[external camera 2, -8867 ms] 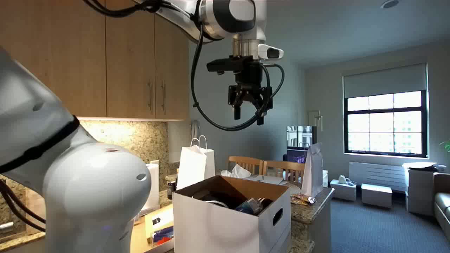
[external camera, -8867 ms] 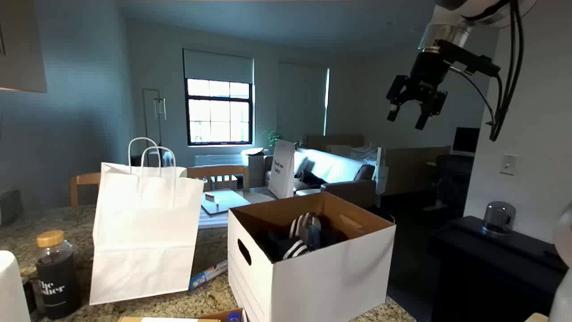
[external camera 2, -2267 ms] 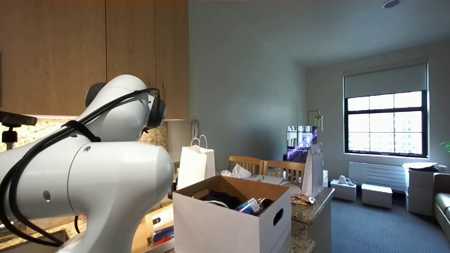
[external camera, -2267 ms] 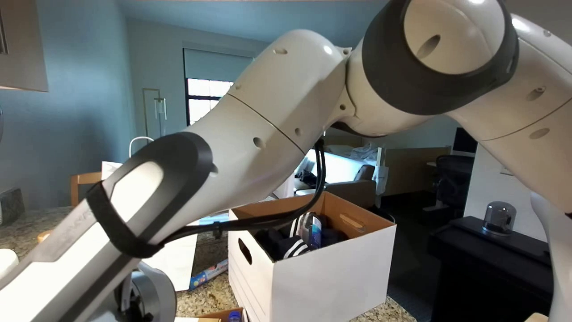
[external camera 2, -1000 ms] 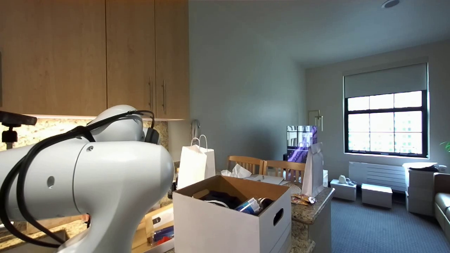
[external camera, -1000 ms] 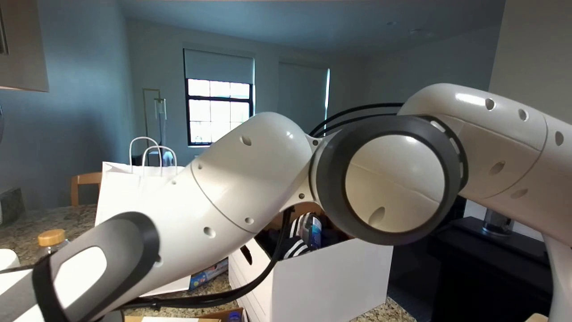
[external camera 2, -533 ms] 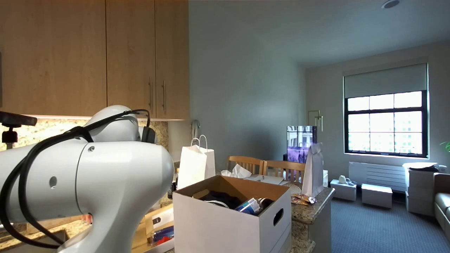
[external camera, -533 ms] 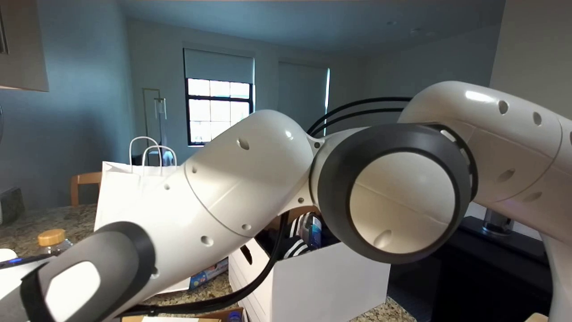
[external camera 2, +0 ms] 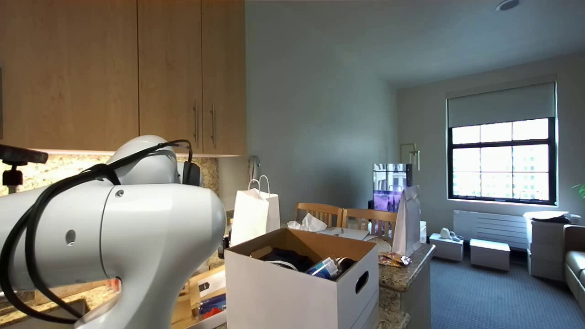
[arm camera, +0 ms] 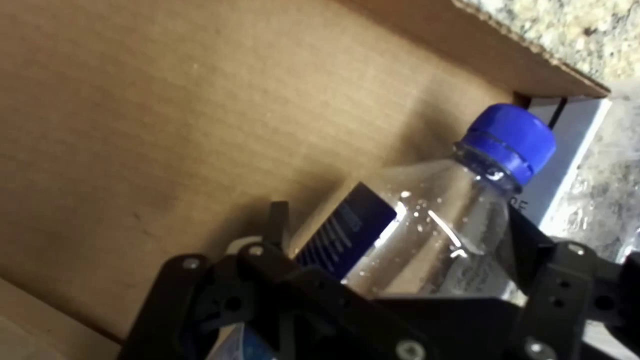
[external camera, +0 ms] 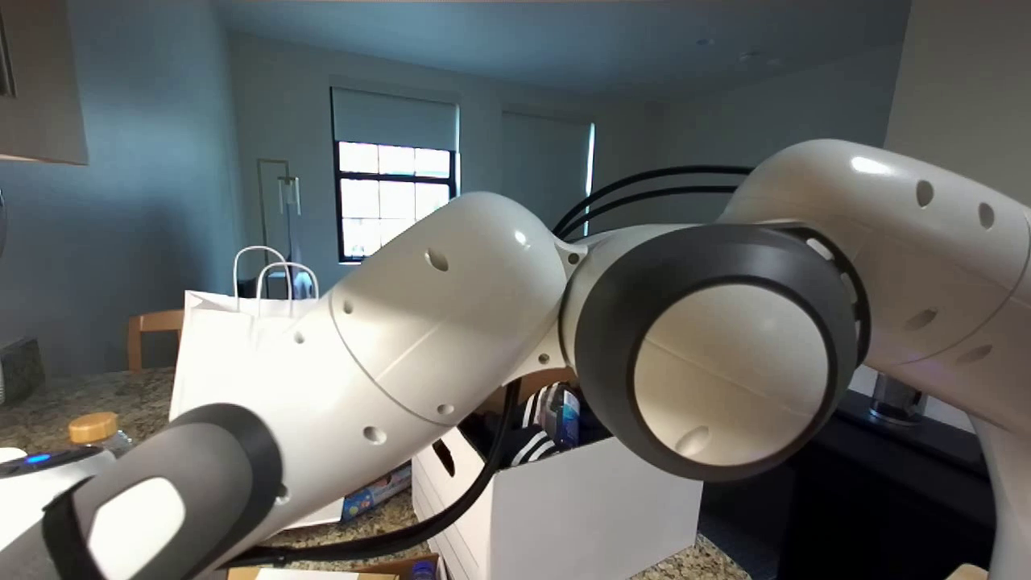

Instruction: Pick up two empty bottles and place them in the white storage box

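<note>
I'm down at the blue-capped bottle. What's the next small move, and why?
Probably close the hand gently on the bottle: in the wrist view the spread fingers stand one on either side of it, and a gap seems to show beside one fingertip.

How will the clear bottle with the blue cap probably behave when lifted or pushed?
The bottle is likely light: no liquid shows inside. Its rounded body may roll if pushed; its clear plastic looks thin and may dent.

Blue-capped clear bottle (arm camera: 430,225) on its side in cardboard tray (arm camera: 150,125), cap toward 1-2 o'clock in wrist view; white storage box (external camera 2: 281,292) open, brown inside, blue-labelled bottle (external camera 2: 323,268) slanted in it at 4-5 o'clock in an exterior view.
</note>
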